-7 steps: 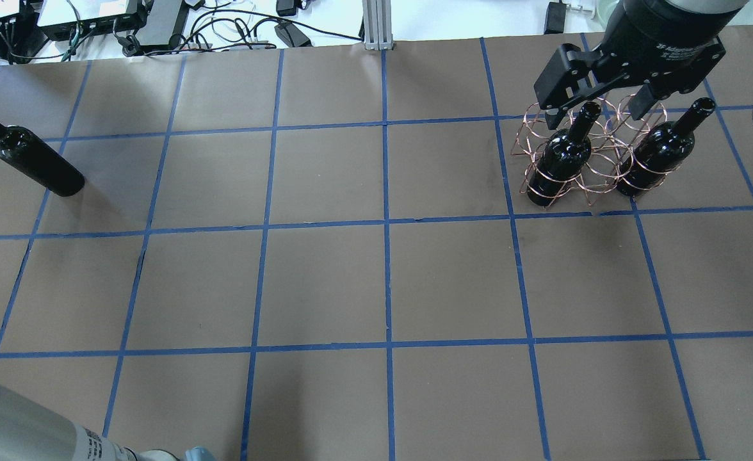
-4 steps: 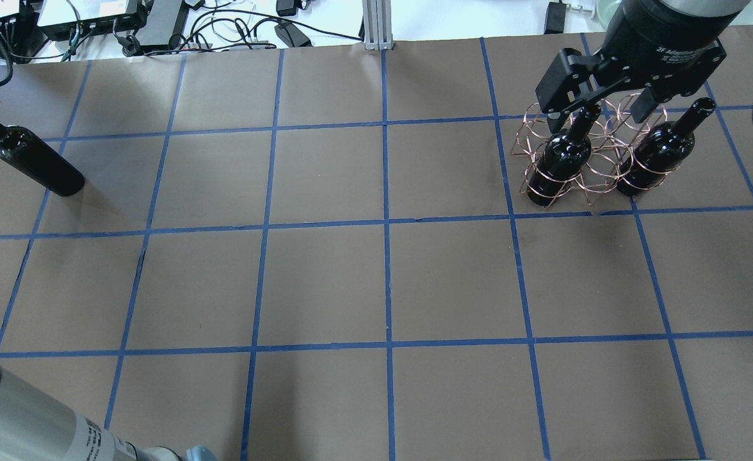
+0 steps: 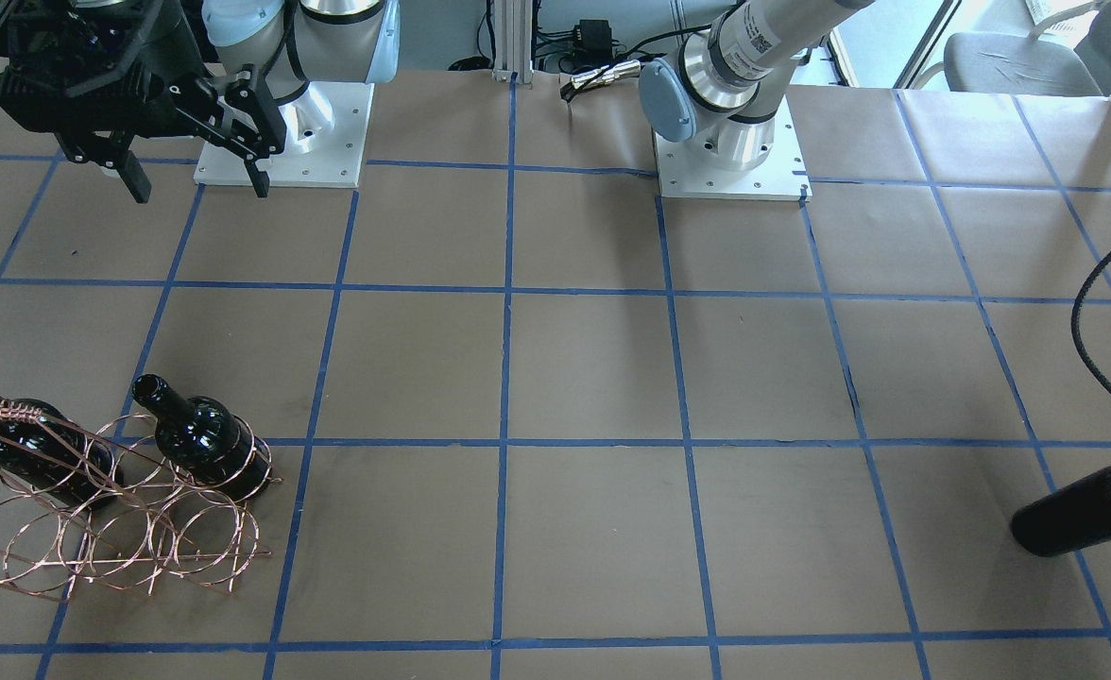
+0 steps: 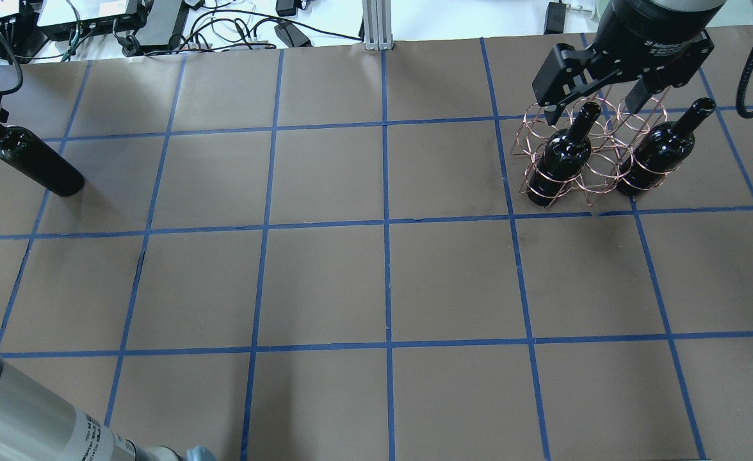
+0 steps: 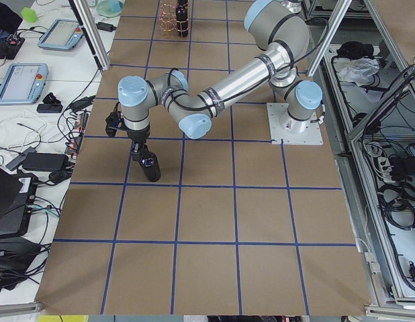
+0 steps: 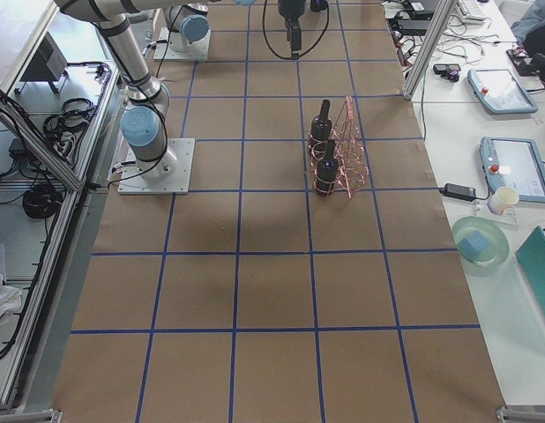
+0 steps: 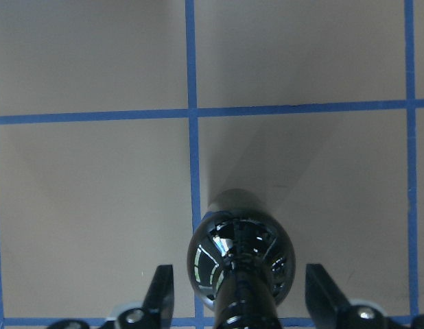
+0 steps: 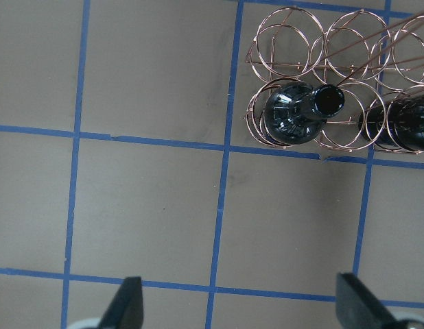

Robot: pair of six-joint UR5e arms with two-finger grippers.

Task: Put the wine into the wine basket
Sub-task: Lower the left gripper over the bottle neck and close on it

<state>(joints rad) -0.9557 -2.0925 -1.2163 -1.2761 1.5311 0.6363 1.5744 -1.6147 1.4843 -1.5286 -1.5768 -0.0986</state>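
The left gripper (image 7: 239,288) straddles the neck of the lone bottle (image 4: 37,163), fingers (image 7: 162,291) spread, not yet pinching. Closing off-centre could tip it on the counter (image 4: 325,282), and smooth glass may slip in a lift. The right gripper (image 8: 239,301) hangs released, empty, high up, off to one side of the basket (image 3: 3,408). Count: three bottles in all, this one plus two racked bottles (image 4: 562,160); one basket.
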